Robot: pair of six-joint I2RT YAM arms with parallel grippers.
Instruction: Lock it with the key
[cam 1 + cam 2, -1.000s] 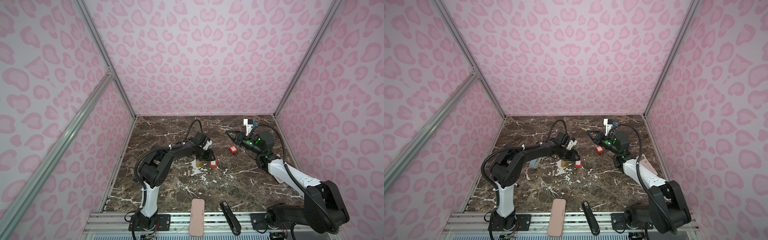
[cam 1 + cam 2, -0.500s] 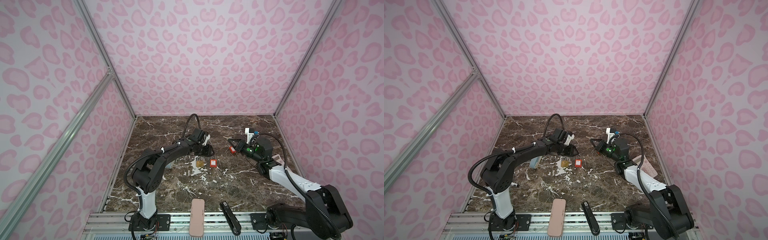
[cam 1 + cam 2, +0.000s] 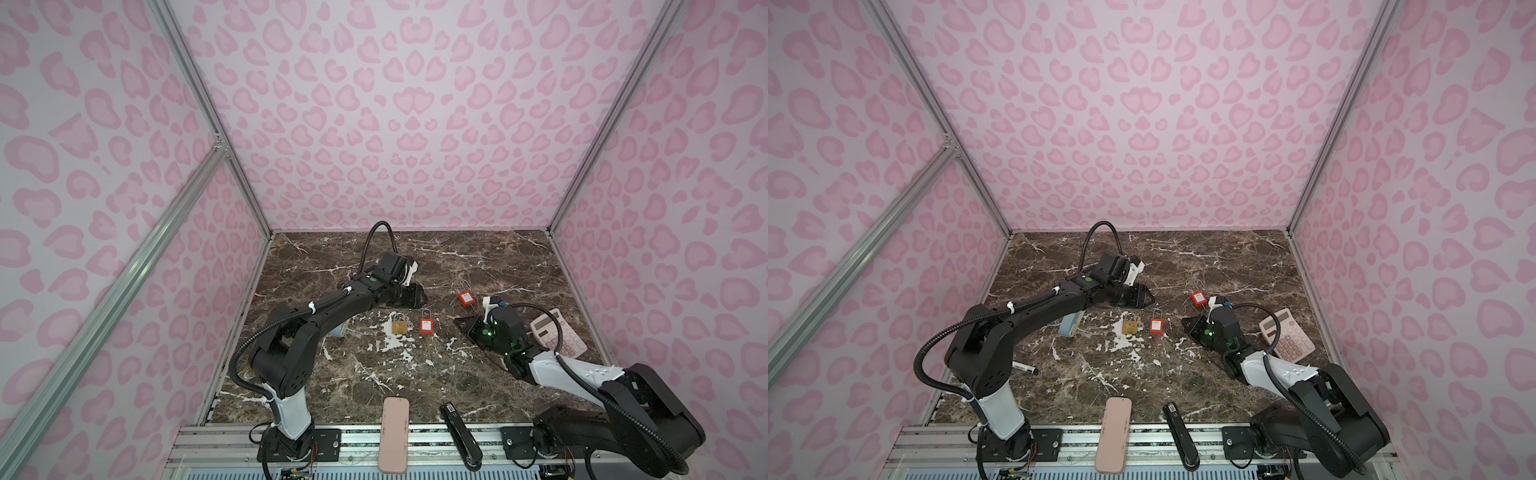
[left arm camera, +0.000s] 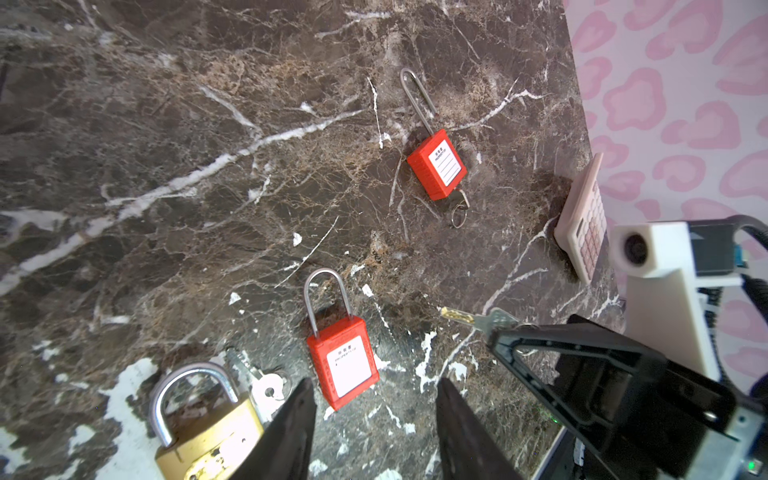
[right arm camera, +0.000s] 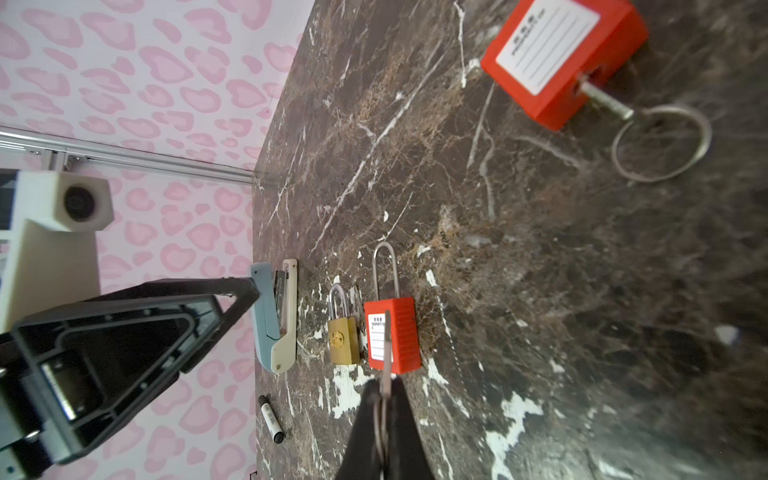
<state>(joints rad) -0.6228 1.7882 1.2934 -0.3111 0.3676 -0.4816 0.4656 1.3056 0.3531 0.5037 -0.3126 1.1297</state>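
We have the right end effector [image 5: 384, 388] clenched on the small silver key [image 5: 387, 353] just short of the red short-shackle padlock [image 5: 392, 336], left end effector [image 4: 374, 384] released; insertion and turn remain.

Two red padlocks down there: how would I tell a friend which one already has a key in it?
From the pink calculator at the right edge of the marble table, look left: a red padlock lies alone there. Unlike the second red padlock beside the brass padlock, it has a longer shackle and a ringed key in its base.
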